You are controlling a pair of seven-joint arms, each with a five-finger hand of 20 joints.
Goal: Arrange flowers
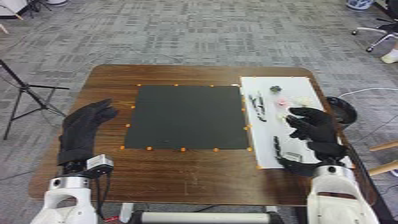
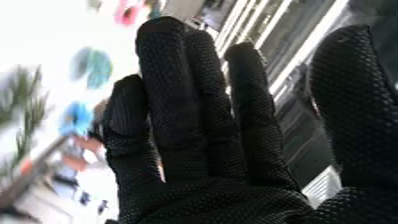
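Has the right hand (image 1: pixel 322 131) over the right part of the white sheet (image 1: pixel 267 131), half open and closing, with slightly bent fingers (image 2: pixel 171 110) and the thumb (image 2: pixel 348 95) set well apart from them. Can see the pink flower (image 1: pixel 282 101) near those fingertips, on the sheet just beyond the hand in the head view, and again past the fingers in the right wrist view. Shows pale flowers (image 1: pixel 304 101) close by, also just beyond the fingers, and a small dark bloom (image 1: pixel 275 89) farther out toward the sheet's far edge. Places a dark, thin piece (image 1: pixel 258 107) left of the flowers, and another dark strip (image 1: pixel 277 146) nearer, left of the hand. Leads leftward to the dark mat (image 1: pixel 187 117) on the brown table (image 1: pixel 191 182), with orange marks around its border. Ends at the left hand (image 1: pixel 84 122), well apart from the flowers, left of the mat, relaxed and mostly closed.
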